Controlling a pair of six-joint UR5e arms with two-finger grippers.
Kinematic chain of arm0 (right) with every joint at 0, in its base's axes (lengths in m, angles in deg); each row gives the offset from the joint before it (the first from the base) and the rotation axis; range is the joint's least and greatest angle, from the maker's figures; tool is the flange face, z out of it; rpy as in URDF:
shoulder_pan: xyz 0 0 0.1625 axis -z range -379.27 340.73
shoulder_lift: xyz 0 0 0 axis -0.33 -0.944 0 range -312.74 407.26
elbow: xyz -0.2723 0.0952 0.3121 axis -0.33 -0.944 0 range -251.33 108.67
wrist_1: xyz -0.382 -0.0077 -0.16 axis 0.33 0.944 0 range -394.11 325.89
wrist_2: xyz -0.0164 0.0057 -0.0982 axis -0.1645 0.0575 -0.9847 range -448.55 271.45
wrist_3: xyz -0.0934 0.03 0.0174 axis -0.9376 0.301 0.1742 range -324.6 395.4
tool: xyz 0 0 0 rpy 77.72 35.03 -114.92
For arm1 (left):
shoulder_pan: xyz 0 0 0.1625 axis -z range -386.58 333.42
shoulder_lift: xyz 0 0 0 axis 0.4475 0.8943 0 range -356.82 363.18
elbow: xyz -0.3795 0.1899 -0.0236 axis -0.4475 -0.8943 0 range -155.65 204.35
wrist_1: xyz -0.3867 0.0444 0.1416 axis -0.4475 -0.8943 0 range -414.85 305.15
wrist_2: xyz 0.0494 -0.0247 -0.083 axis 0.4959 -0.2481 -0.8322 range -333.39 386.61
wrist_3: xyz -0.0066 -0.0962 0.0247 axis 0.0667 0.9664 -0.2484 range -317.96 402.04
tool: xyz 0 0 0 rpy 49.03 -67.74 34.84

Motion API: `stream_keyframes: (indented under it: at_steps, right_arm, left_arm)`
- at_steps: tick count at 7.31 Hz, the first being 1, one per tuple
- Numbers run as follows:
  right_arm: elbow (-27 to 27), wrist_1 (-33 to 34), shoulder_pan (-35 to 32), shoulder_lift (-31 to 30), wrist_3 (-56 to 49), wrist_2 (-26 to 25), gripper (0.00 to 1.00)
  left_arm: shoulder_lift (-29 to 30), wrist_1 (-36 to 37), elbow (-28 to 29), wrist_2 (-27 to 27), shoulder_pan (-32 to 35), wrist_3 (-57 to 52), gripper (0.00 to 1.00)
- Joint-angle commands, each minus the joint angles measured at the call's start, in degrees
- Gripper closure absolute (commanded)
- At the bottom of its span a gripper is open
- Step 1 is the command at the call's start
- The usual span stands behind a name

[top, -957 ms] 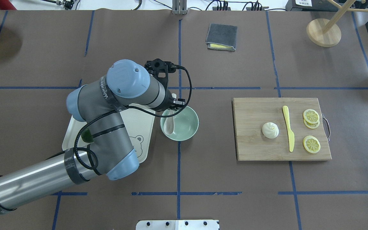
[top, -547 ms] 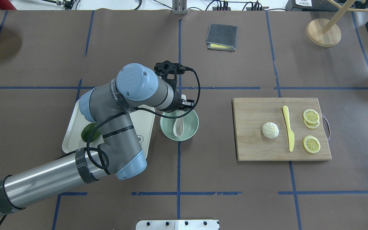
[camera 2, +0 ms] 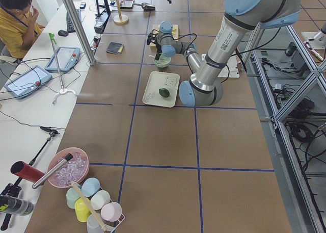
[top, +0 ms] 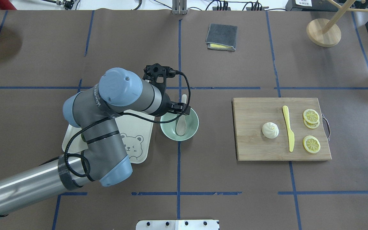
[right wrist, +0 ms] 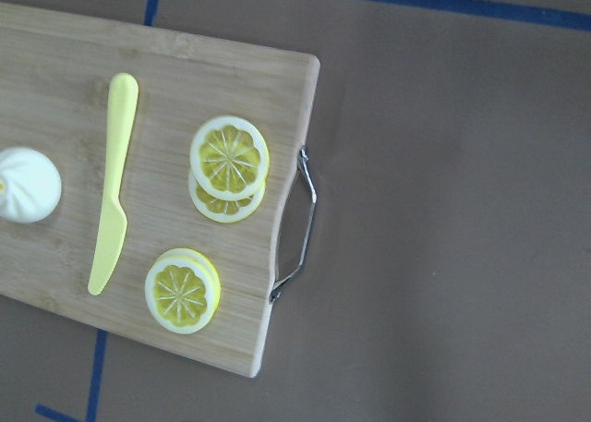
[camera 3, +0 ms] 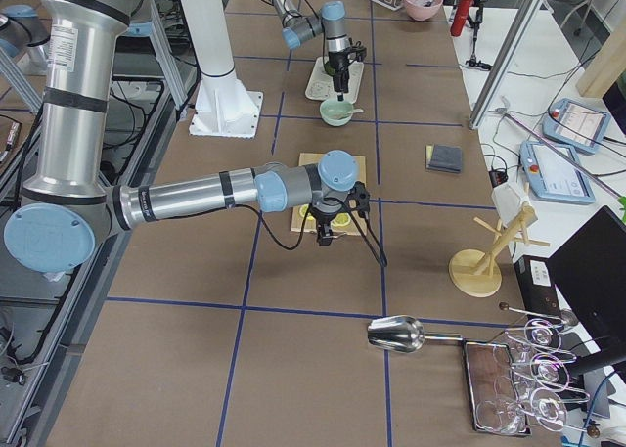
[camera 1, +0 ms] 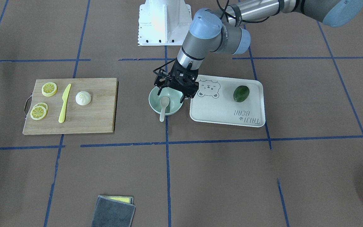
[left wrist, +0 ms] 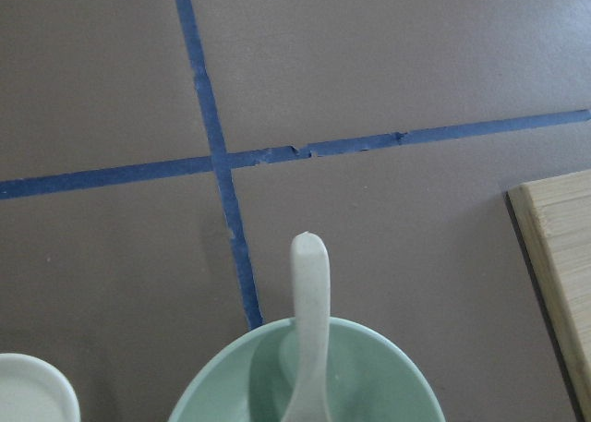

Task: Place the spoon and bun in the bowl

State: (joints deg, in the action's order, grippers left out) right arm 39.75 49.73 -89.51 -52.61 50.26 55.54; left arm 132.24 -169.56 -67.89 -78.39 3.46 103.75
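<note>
Front-facing: the left gripper is seen spread wide above the bowl, with nothing gripped. The spoon is laid in the bowl, its handle over the rim. The bun is set on the board.

Exterior right: the right gripper is hung over the board; it is open.

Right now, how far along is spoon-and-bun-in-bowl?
Done: the spoon lies in the bowl, scoop inside, handle over the rim. In hand: nothing; the left end effector hangs open over the bowl. Left: the bun sits on the cutting board, not yet picked. The right end effector hangs near the board's handle end; it is open.
</note>
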Motion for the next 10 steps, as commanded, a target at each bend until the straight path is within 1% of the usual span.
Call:
stream_keyframes:
  at_steps: [1,2,3,4,5,6,7,8,10]
  right_arm:
    - [0.97,-22.31,16.80,0.81,29.49,-12.35,0.00]
    - [1.06,-23.53,23.25,3.69,36.74,-18.00,0.00]
    - [0.98,-23.55,26.96,6.41,42.04,-21.54,0.00]
    - [0.80,-23.46,31.44,8.27,46.26,-28.97,0.00]
    - [0.28,-23.28,35.14,10.55,51.44,-33.74,0.00]
    - [-0.16,-18.50,35.70,14.14,52.19,-34.23,0.00]
    - [-0.17,-10.79,36.31,17.66,52.80,-35.80,0.01]
    - [-0.17,-7.15,36.84,18.65,52.81,-38.25,0.06]
    - [-1.39,-7.02,36.93,18.74,52.72,-38.80,0.07]
  left_arm:
    - [-6.94,0.28,-7.30,-0.02,0.63,-3.09,0.08]
    - [-11.59,0.28,-12.13,-0.20,1.07,-4.40,0.08]
    - [-13.64,0.37,-14.35,-0.29,2.64,-5.97,0.08]
    - [-17.40,0.11,-16.55,-0.90,3.26,-7.38,0.08]
    - [-22.40,-0.07,-20.49,-4.64,4.14,-9.31,0.08]
    - [-24.80,-0.24,-21.66,-6.60,5.36,-9.85,0.08]
    - [-24.91,-0.24,-21.49,-6.44,5.38,-9.77,0.08]
    - [-24.91,-0.24,-21.49,-6.27,5.38,-9.77,0.06]
    - [-24.91,-0.24,-21.41,-6.18,5.38,-9.42,0.05]
